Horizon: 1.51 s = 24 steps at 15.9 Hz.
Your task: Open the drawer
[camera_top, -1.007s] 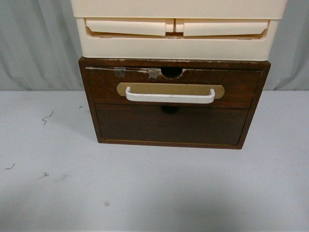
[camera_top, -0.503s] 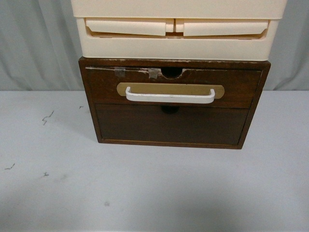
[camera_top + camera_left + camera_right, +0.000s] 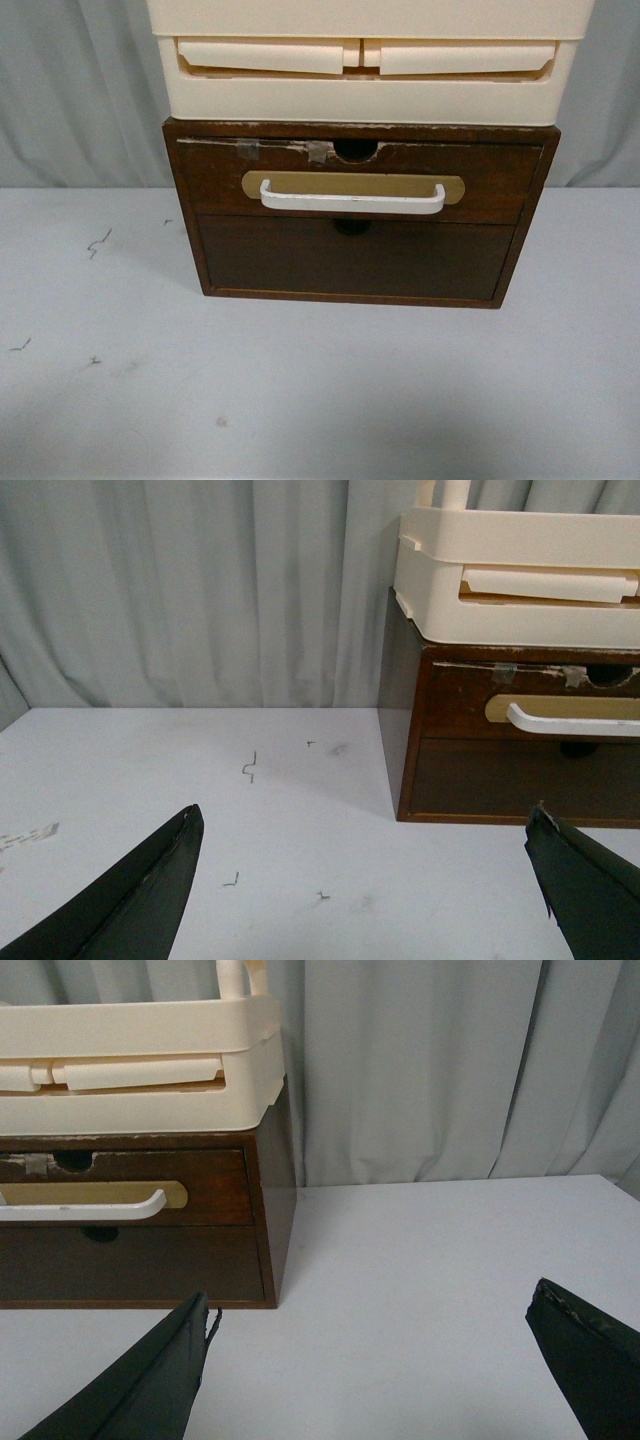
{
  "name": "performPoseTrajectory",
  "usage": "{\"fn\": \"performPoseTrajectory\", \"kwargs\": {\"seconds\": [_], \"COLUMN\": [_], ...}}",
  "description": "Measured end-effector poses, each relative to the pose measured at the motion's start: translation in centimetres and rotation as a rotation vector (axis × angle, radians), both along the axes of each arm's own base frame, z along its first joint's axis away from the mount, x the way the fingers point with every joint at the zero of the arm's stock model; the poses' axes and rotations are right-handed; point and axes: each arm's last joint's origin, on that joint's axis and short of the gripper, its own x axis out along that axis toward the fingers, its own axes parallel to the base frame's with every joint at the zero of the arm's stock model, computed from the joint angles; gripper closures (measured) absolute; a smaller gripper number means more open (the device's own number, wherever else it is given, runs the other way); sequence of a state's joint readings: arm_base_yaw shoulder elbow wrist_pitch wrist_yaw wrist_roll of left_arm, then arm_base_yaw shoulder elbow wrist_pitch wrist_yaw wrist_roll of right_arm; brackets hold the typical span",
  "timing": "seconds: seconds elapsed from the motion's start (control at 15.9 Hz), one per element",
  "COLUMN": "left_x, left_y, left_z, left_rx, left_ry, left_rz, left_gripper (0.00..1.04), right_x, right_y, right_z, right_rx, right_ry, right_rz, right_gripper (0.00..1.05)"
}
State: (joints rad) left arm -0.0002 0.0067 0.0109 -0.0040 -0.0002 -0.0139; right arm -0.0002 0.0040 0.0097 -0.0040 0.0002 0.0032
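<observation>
The drawer sits flush in the brown cabinet, under the cream unit, white handle facing front. The left gripper and right gripper each gape wide and empty above the table, apart from the cabinet.

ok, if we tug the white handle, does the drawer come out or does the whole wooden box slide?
Probably the drawer comes out: the cream plastic unit stacked on the wooden box adds weight. The box could still creep, since the table looks smooth. The handle looks rigid; tipping seems unlikely with a pull that low.
</observation>
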Motion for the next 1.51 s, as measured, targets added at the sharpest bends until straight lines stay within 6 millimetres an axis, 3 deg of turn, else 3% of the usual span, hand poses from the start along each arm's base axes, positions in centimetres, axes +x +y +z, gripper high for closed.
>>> {"fn": "performPoseTrajectory", "kwargs": {"seconds": [0.19,0.31,0.5,0.57,0.76,1.01,1.26,1.51], "left_x": [0.0,0.7,3.2,5.4,8.4,12.1,15.2,17.5], "left_y": [0.0,0.0,-0.1,-0.5,-2.0,-3.2,-4.1,-5.0], "left_z": [0.0,0.2,2.1,2.5,2.3,1.2,0.4,-0.4], "left_rx": [0.000,-0.171,-0.471,-0.684,-0.853,-0.969,-1.042,-1.065], "left_ry": [0.001,0.316,0.360,0.399,0.447,0.480,0.504,0.542], "left_rz": [0.000,-0.107,-0.208,-0.272,-0.322,-0.344,-0.353,-0.368], "left_gripper": [0.07,0.07,0.07,0.07,0.07,0.07,0.07,0.07], "right_x": [0.0,0.4,2.7,5.2,7.6,11.2,14.6,17.9], "right_y": [0.0,0.3,-0.6,-1.2,-1.0,1.4,5.0,7.8], "right_z": [0.0,-0.2,0.4,0.7,-0.1,-0.6,-3.0,-4.5], "right_rx": [0.000,0.051,0.229,0.365,0.526,0.609,0.670,0.901], "right_ry": [0.000,0.205,0.242,0.218,0.215,0.183,0.207,0.276], "right_rz": [0.000,-0.125,-0.263,-0.219,-0.151,-0.068,0.058,0.227], "right_gripper": [0.06,0.06,0.06,0.06,0.06,0.06,0.06,0.06]}}
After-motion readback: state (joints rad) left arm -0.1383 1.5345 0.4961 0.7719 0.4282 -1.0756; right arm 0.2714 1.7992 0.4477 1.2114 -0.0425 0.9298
